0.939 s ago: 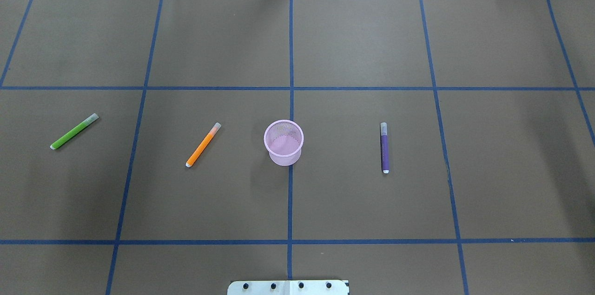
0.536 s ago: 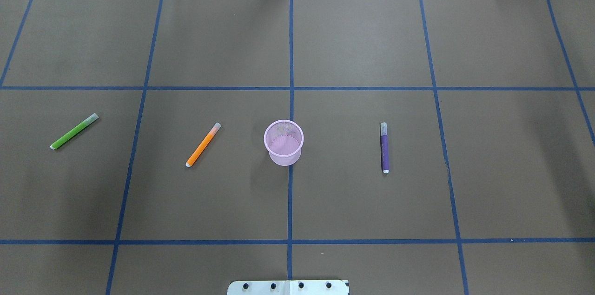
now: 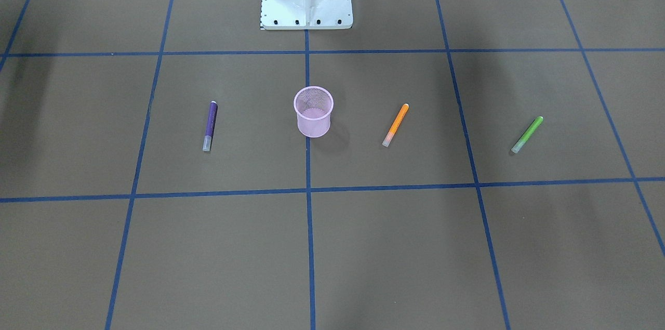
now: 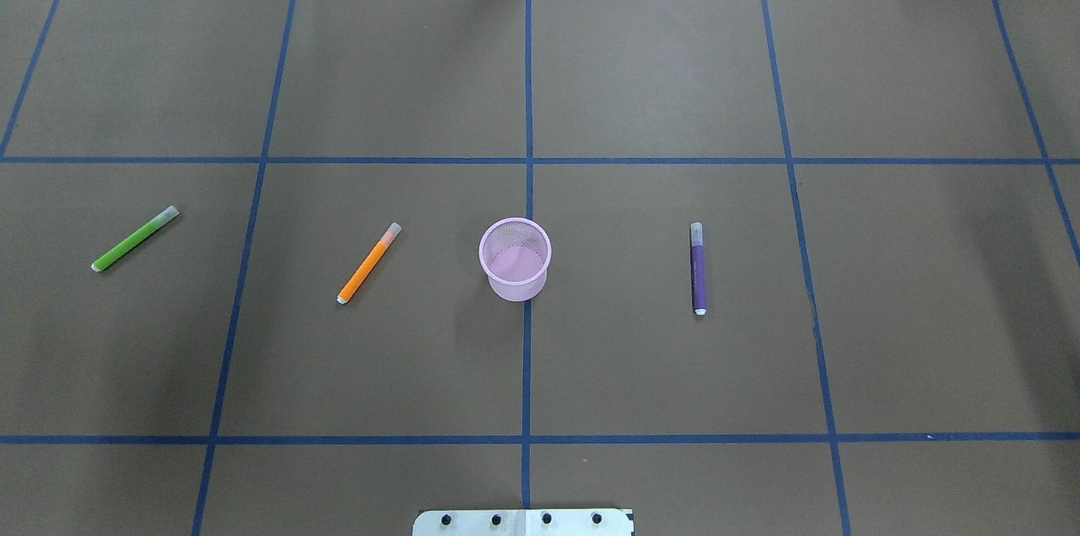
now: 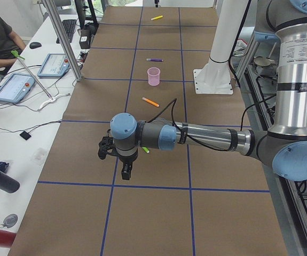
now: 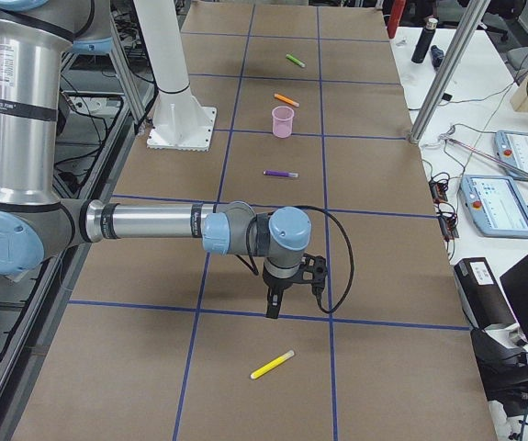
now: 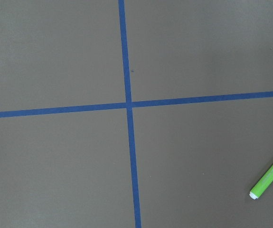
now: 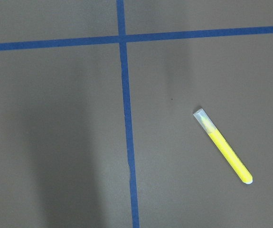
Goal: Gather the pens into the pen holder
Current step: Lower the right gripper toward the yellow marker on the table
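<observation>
– Checking the layout first: where does each item lie?

– Pen holder (image 4: pixel 516 284) stands upright at the middle of the overhead view, on a blue tape line (image 4: pixel 527 80), with nothing inside it. Orange pen (image 4: pixel 368 263) lies flat near it on the left, slanted. Green pen (image 4: pixel 135 238) lies flat at the far left, well apart. Purple pen (image 4: pixel 698 270) lies flat right of centre, running up and down the frame. Yellow pen (image 8: pixel 223 146) falls outside that view. The right wrist camera has it right of centre, and the right side view puts it at the lower middle, well apart from the holder. All four rest on the tabletop (image 4: pixel 658 63); none is collected.

– Grippers?

– Left gripper (image 5: pixel 125 172) hangs over the tabletop near the green pen. Right gripper (image 6: pixel 272 308) hangs just up-frame of the yellow pen. Both show only in the side views, so I cannot tell whether either is parted or closed. Neither carries a pen, since all four lie on the tabletop.

– Handling assessment?

– Judged light and stiff, with smooth round barrels likely to roll or slip if nudged. Recommend pinching across the barrel near mid-length, jaws square to its long axis and clear of the pale cap. The holder looks light and open-meshed. A knock at the rim could tip it, so each one should go in end-first from above.
</observation>
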Available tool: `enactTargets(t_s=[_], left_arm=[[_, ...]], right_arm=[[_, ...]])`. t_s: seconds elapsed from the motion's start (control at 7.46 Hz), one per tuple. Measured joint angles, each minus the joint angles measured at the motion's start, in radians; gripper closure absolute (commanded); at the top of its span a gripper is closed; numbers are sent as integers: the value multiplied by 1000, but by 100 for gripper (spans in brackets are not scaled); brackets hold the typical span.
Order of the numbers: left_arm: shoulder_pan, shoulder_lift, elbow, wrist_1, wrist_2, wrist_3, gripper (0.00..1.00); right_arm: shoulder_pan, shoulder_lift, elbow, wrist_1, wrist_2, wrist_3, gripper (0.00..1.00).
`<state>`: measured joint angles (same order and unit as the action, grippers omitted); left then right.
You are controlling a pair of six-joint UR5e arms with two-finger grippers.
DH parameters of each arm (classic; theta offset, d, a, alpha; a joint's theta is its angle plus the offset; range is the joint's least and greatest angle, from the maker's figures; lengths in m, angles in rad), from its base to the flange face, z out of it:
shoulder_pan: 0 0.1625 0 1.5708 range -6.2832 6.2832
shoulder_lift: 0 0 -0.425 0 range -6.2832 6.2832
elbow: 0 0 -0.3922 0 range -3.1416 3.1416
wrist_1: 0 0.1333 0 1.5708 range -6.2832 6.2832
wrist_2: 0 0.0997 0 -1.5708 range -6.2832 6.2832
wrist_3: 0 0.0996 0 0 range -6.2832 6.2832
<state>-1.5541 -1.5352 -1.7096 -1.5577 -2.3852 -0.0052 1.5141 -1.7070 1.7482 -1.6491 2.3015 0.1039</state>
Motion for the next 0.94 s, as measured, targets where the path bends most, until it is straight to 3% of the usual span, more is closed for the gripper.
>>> enactTargets(t_s=[0.27,0.54,0.94], left_arm=[[1,19,5,-19,-1,0,0],[1,22,6,-26,-2,0,0],[3,21,7,-43,-1,-1,0]], right_arm=[[-1,25,-44,0,1,-12,0],[-1,74,-145,8,-5,-184,0],[-1,81,-313,203,-45,-417,1]])
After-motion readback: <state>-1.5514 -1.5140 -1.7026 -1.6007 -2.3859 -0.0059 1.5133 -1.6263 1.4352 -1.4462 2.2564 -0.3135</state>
